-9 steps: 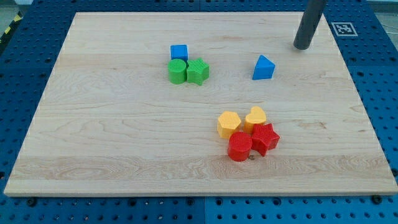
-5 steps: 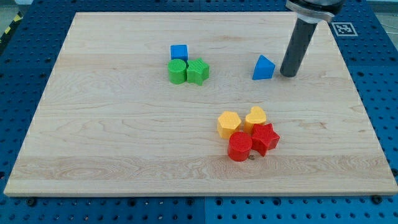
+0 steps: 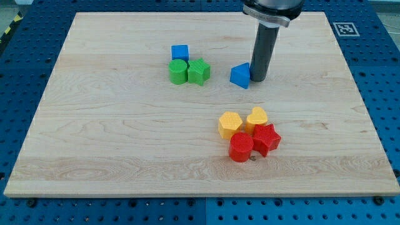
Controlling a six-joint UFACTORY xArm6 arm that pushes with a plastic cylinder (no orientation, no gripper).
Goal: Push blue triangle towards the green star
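My tip (image 3: 258,79) has no jaws; it is the blunt end of a smooth dark rod, standing on the table (image 3: 112,144) and touching the right side of the blue triangle (image 3: 240,76). The only marking is a black-and-white square tag (image 3: 345,29) at the table's top right corner, with no readable writing. The triangle sits above the table's middle toward the top edge, one corner pointing down-right; its long axis is unclear. Left of it, apart, sits the ribbed green star (image 3: 199,72), touching a green cylinder (image 3: 179,72), with a blue cube (image 3: 180,52) just above. Nearer the bottom edge cluster a yellow hexagon (image 3: 230,124), yellow heart (image 3: 256,118), red cylinder (image 3: 241,148) and red star (image 3: 267,139). The table is pale wood grain.
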